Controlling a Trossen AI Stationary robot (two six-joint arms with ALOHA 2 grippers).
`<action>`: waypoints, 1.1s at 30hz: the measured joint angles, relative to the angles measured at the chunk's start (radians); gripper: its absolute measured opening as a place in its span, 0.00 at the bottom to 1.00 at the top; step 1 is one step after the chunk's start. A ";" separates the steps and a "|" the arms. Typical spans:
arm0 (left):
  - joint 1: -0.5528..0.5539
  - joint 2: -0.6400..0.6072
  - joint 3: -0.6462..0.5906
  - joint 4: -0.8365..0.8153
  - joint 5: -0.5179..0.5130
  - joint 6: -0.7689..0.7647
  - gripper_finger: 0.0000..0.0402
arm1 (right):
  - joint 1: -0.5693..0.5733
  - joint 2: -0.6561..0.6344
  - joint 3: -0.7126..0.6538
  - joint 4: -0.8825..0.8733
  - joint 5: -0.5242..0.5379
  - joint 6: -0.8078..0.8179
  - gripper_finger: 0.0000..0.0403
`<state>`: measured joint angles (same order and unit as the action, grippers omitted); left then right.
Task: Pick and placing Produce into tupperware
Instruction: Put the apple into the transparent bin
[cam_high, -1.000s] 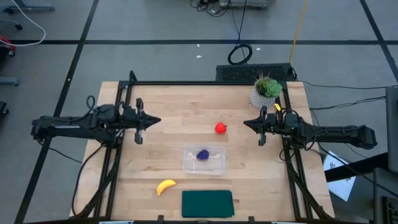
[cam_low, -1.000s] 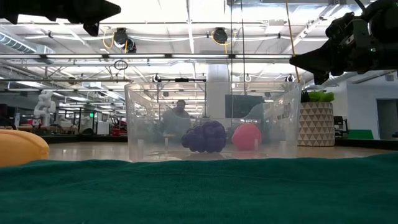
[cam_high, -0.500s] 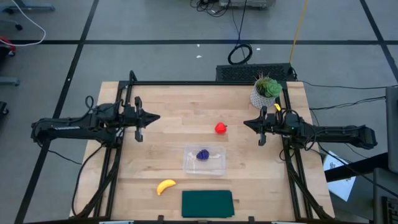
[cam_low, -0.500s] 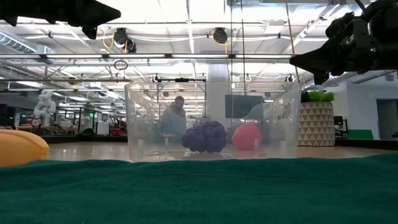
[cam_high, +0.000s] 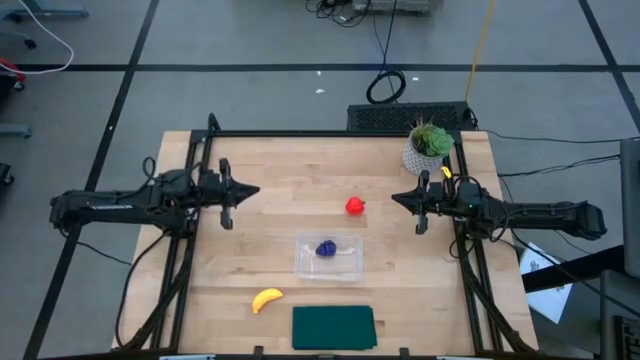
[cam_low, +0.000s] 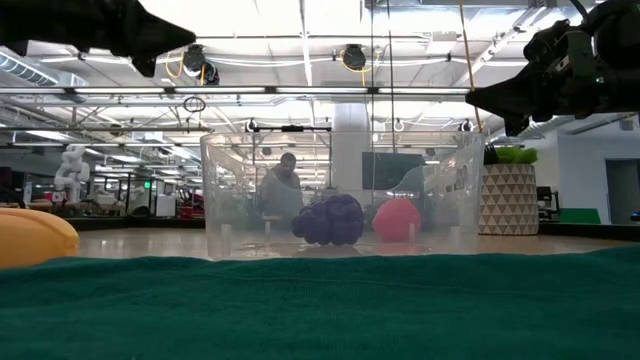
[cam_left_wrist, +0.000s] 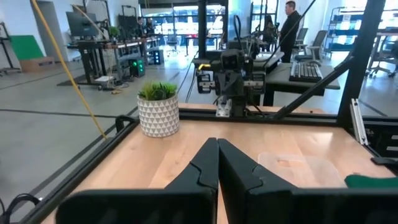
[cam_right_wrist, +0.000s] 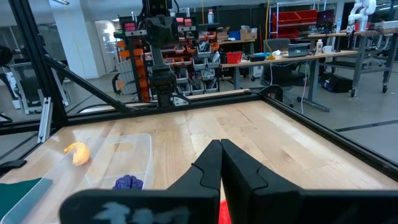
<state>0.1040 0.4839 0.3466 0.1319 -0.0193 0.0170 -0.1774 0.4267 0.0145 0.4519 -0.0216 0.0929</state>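
Note:
The clear tupperware (cam_high: 328, 256) stands on the table's near middle, with the purple grape cluster (cam_high: 325, 248) lying inside it. The red strawberry (cam_high: 354, 206) lies on the bare wood beyond it. The yellow banana (cam_high: 266, 299) lies near the front edge, left of the tupperware. My left gripper (cam_high: 254, 192) hovers shut and empty above the table's left side. My right gripper (cam_high: 396, 197) hovers shut and empty at the right side, a little right of the strawberry.
A flat dark green rectangle (cam_high: 333, 327) lies at the front edge. A green plant in a white pot (cam_high: 427, 147) stands at the far right corner, close behind my right arm. A black frame rail runs along the table's far and side edges.

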 joint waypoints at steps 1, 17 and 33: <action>0.000 0.000 -0.013 0.012 0.000 0.000 0.01 | 0.000 0.000 0.000 0.000 0.000 0.000 0.00; 0.000 0.000 -0.076 0.049 0.018 -0.004 0.00 | 0.000 0.000 0.000 0.000 0.000 0.000 0.00; 0.000 0.000 -0.076 0.052 0.015 0.110 0.02 | 0.000 0.000 0.000 0.004 0.000 -0.008 0.00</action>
<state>0.1041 0.4839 0.2710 0.1841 -0.0043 0.1271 -0.1772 0.4267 0.0145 0.4554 -0.0219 0.0853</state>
